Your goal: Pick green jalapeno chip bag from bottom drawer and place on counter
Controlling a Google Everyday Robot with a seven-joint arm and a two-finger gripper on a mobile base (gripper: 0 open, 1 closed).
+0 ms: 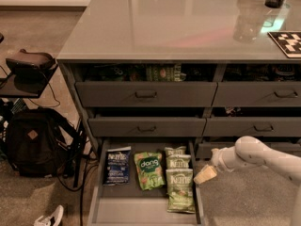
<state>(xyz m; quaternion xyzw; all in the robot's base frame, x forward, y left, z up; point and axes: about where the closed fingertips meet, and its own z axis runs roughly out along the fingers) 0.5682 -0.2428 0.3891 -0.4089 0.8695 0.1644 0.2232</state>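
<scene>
The claw (205,174) hangs low, just outside the right wall of the bottom drawer (141,210) and below the middle of the bench's (164,27) front edge. The likeliest trouble starts there. Coming in from the side, the claw could knock that wall, or ride over it and shove the bags instead of gripping one.

The nearest green jalapeno chip bag (180,190) lies flat just left of the claw, along the drawer's right side. Two more olive Kettle bags (178,161) overlap behind it, so a loose grab might drag up two. The crinkly film might also slip free on the lift. Further left lie the dang bag (148,170) and the blue Kettle bag (117,166), both wrong picks.

Whether the claw is released or clenched cannot be told. It appears to carry nothing and, if it touches anything, only the drawer wall.
</scene>
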